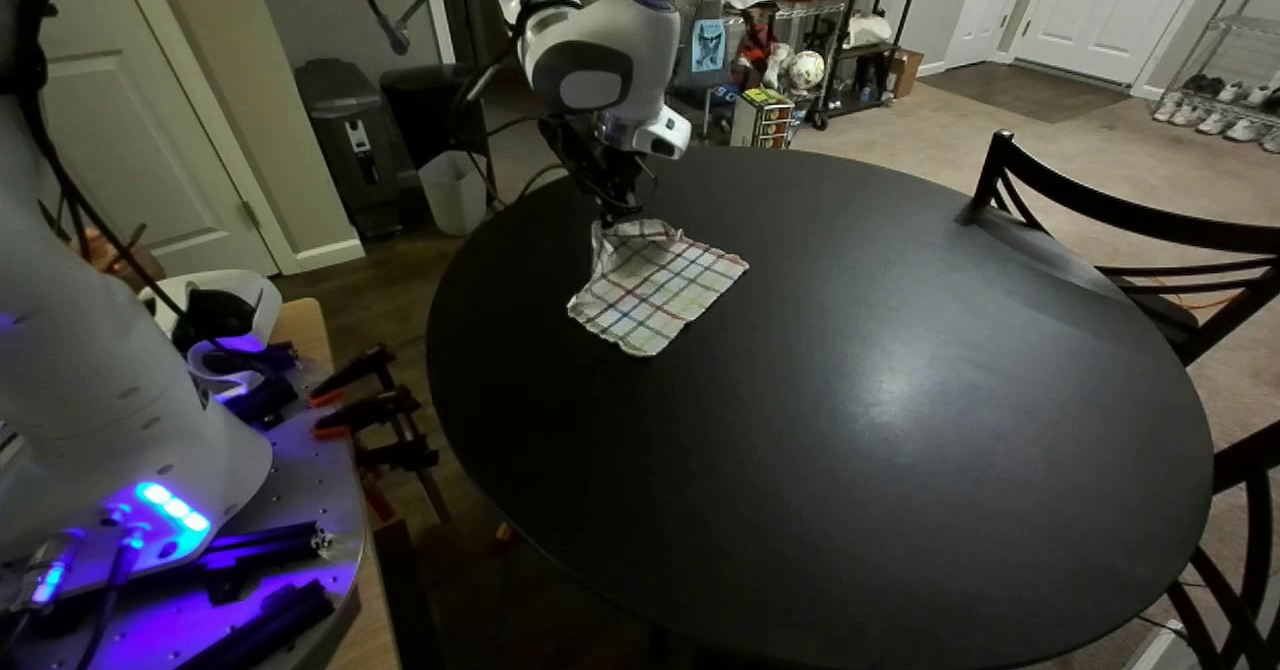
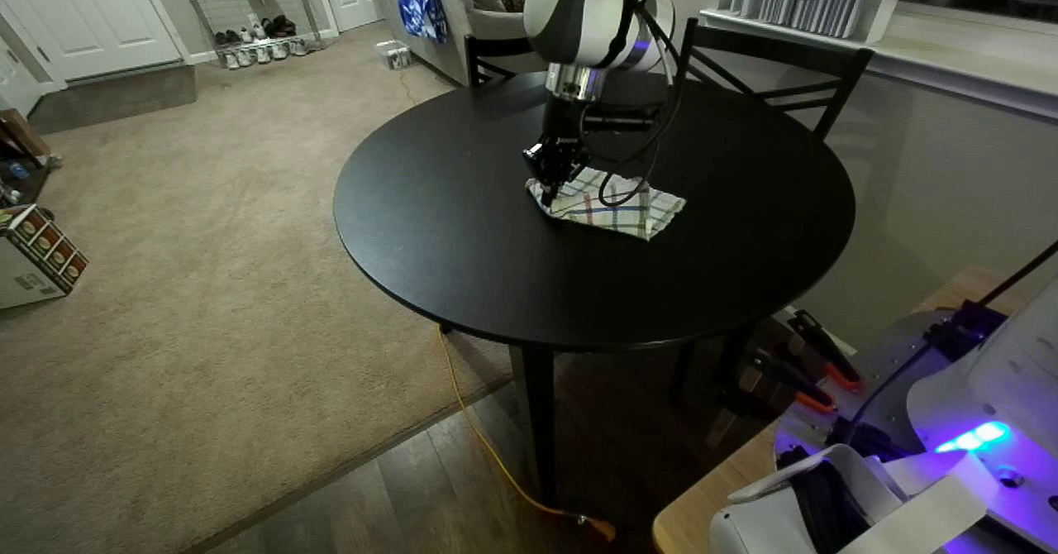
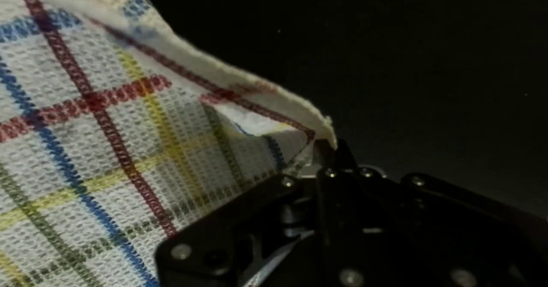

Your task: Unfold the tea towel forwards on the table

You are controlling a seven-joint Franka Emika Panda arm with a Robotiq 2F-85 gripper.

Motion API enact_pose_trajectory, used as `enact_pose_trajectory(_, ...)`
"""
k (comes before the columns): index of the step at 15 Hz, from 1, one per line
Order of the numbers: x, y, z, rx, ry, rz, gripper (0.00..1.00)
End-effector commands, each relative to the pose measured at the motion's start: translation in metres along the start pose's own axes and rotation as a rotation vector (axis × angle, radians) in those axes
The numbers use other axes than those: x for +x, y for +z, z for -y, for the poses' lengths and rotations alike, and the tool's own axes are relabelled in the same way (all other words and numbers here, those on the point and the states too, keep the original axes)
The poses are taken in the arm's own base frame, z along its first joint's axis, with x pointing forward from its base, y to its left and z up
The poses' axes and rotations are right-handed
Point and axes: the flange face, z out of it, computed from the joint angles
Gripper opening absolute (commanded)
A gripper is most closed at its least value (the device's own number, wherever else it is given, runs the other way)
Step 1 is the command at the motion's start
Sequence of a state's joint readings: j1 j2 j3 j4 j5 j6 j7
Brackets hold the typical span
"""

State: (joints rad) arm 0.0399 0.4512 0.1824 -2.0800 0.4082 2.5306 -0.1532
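One edge of the towel [image 1: 660,290] was pinched in the hand [image 3: 335,150] and slightly raised there; the rest lay just beside and below the hand, on the table [image 1: 850,470].

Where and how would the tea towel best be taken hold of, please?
The tea towel is probably best gripped by its raised edge, coming from above and straddling it: it stands up there as a thin lip, which the hand pinches while pointing down. The rest lies mostly flat on the table, offering little to grip.
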Motion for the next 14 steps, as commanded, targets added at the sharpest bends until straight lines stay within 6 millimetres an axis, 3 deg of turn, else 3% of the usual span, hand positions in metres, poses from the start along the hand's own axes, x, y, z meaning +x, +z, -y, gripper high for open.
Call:
enact_pose_trajectory(1, -0.007, 0.020, 0.015, -0.072, -0.026, -0.025, 0.00)
enact_pose_trajectory(4, -0.003, 0.036, 0.017, -0.136, -0.038, -0.068, 0.01)
enact_pose_trajectory(5, -0.001, 0.041, 0.016, -0.155, -0.030, -0.085, 0.26)
enact_pose_trajectory(7, 0.001, 0.048, 0.012, -0.184, -0.014, -0.097, 0.31)
enact_pose_trajectory(14, 0.005, 0.050, 0.011, -0.182, 0.017, -0.094, 0.76)
